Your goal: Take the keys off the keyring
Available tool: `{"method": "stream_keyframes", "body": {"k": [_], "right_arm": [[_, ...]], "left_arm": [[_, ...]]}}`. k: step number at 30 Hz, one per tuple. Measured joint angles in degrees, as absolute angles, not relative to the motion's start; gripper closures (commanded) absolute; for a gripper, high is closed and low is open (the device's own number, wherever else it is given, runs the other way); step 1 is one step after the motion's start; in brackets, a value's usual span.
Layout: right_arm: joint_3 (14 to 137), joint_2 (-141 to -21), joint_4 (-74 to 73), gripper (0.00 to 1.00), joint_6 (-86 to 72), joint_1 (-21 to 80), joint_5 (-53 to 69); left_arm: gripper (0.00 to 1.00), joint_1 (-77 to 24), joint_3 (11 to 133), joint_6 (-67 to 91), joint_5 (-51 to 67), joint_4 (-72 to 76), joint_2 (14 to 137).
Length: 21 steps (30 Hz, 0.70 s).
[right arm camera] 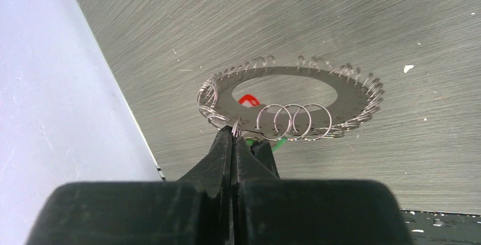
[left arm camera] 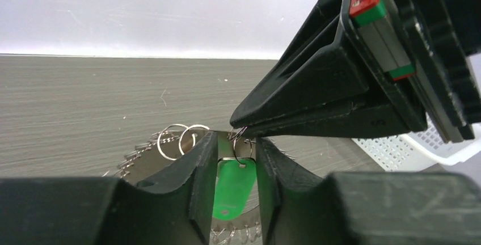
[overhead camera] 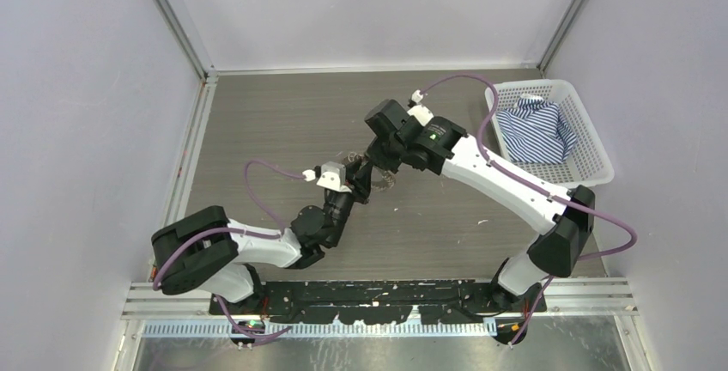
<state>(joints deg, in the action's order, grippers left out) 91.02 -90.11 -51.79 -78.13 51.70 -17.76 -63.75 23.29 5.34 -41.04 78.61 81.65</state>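
The keyring (right arm camera: pixel 346 94) is a flat silvery ring-shaped disc with an open centre, held a little above the table. Many small silvery wire rings are fanned around its rim. The green-headed key (left arm camera: pixel 232 182) hangs from a small wire loop at the near rim. My right gripper (right arm camera: pixel 234 131) is shut on that loop at the rim. My left gripper (left arm camera: pixel 236 143) is closed to key width, with the green head between its fingers (left arm camera: pixel 198 165). In the top view both grippers, left (overhead camera: pixel 362 186) and right (overhead camera: pixel 371 165), meet at the bundle (overhead camera: pixel 384 180) mid-table.
A white plastic basket (overhead camera: pixel 601 165) holding a blue striped cloth (overhead camera: pixel 536 130) stands at the back right; its corner also shows in the left wrist view (left arm camera: pixel 397 146). Pale walls enclose the table on the left, back and right.
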Motion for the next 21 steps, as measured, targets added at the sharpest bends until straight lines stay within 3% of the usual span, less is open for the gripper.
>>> {"method": "stream_keyframes", "body": {"k": [7, 21], "right_arm": [[87.7, -87.3, -49.6, 0.99, -77.7, 51.7, -17.7], [75.3, -79.3, -40.0, 0.99, -71.9, 48.7, -10.4]], "left_arm": [[0.98, -63.8, 22.6, 5.7, -40.4, 79.4, 81.7], [0.99, -64.4, 18.1, 5.5, -34.8, 80.9, 80.0]]}}
